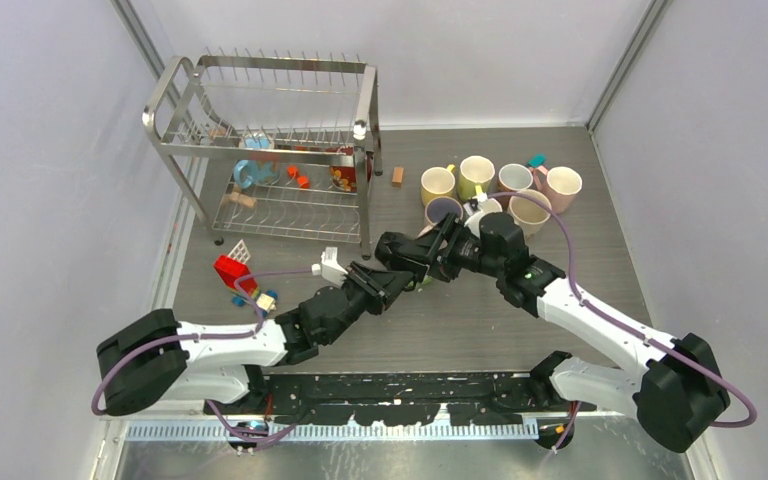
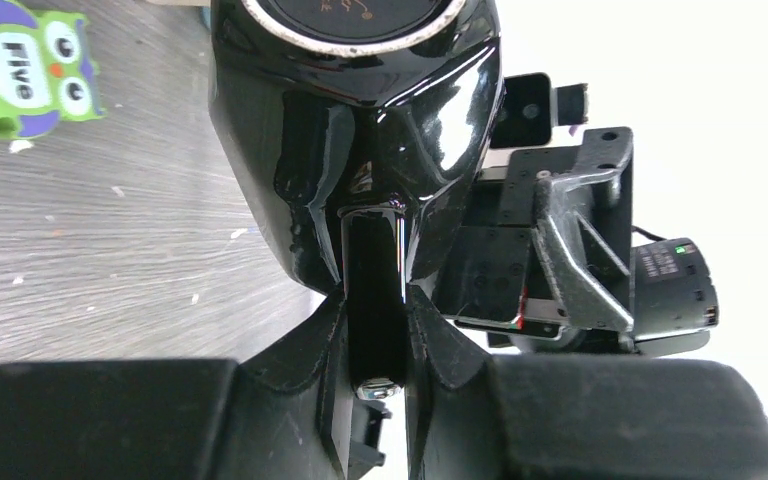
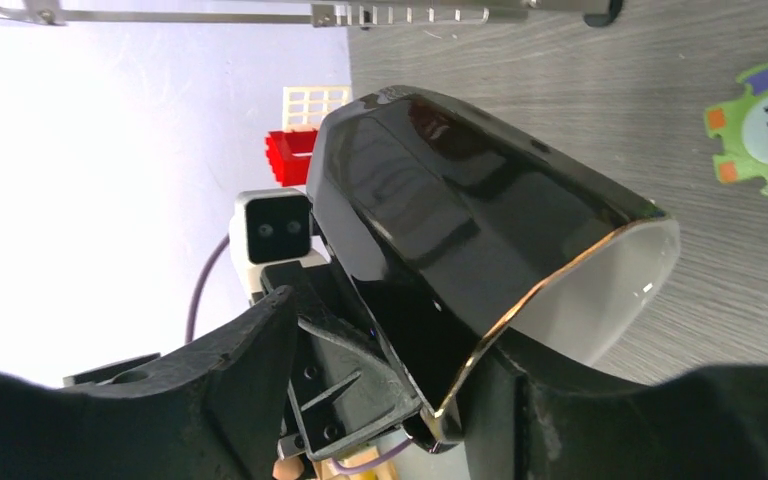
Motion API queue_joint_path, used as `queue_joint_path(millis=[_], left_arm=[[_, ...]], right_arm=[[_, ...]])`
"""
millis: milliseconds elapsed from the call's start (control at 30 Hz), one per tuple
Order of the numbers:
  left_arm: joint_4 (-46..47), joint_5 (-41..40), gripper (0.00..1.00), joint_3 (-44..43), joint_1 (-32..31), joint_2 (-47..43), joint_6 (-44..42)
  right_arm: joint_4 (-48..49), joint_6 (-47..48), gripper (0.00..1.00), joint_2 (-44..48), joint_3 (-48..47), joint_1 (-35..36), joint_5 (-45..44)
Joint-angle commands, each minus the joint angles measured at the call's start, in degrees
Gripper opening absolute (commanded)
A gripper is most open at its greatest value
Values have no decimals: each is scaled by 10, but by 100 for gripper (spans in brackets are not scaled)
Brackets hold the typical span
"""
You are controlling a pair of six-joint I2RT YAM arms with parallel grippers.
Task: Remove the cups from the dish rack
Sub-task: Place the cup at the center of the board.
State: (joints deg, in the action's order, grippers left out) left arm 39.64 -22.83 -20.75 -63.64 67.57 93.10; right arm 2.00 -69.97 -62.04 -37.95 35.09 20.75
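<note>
A glossy black cup (image 2: 350,120) with a gold rim and white inside (image 3: 440,230) hangs above the table between both arms. My left gripper (image 2: 375,340) is shut on its handle (image 2: 375,280). My right gripper (image 3: 400,340) straddles the cup's rim and is open, with its left finger standing off the wall. The two grippers meet mid-table (image 1: 410,262). The dish rack (image 1: 270,150) stands at the back left with a light blue cup (image 1: 252,172) on its lower tier. Several pastel cups (image 1: 476,175) are grouped at the back right of the table.
A green owl piece marked "Five" (image 3: 765,125) lies on the table under the black cup. A red block (image 1: 230,270) and small toys sit near the rack's front left foot. A wooden block (image 1: 397,176) lies beside the rack. Small toy pieces sit in the rack.
</note>
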Motion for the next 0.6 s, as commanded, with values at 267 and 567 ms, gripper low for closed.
queue_joint_path(millis=[267, 567], left_arm=[[150, -28, 0, 15, -5, -10, 83], [210, 8, 1, 36, 1, 27, 129]], right_arm=[[116, -28, 42, 5, 10, 1, -17], [85, -3, 12, 17, -5, 2, -46]])
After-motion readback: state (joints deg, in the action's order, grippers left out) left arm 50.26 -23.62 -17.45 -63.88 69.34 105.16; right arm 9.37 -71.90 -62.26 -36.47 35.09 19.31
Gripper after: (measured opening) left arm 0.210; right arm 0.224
